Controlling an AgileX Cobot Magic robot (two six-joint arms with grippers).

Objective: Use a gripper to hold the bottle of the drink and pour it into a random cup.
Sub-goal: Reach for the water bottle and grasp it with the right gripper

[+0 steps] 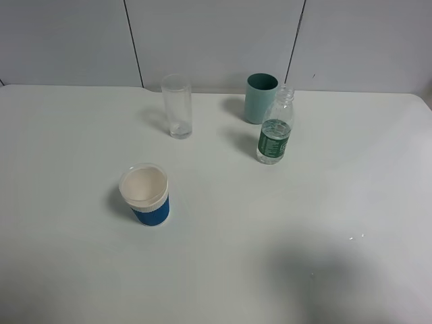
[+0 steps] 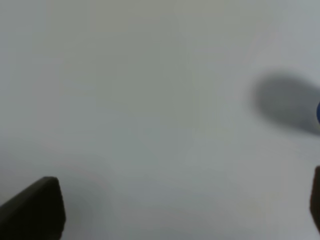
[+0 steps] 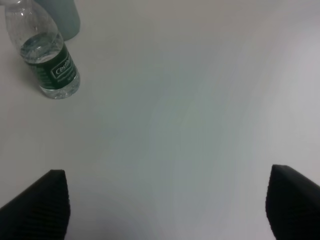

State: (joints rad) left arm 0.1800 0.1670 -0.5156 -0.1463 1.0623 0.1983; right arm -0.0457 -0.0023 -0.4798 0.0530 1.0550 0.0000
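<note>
The bottle of the drink (image 1: pixel 275 131) stands upright and uncapped at the back right of the table, partly filled with clear liquid, with a dark green label. The right wrist view shows the bottle (image 3: pixel 49 57) well ahead and to one side of my right gripper (image 3: pixel 167 200), which is open over bare table. The cup (image 1: pixel 145 194), with a blue band, white rim and cream inside, stands front left. My left gripper (image 2: pixel 182 200) is open with nothing between its fingers; a blue sliver of the cup (image 2: pixel 318 112) shows at the frame edge. Neither gripper appears in the exterior view.
A tall clear glass (image 1: pixel 177 106) stands at the back centre-left. A teal-green cup (image 1: pixel 260 98) is just behind the bottle, also visible as the teal cup (image 3: pixel 60 15) from the right wrist. A soft shadow (image 1: pixel 317 283) lies on the white table (image 1: pixel 223 256) at the front right.
</note>
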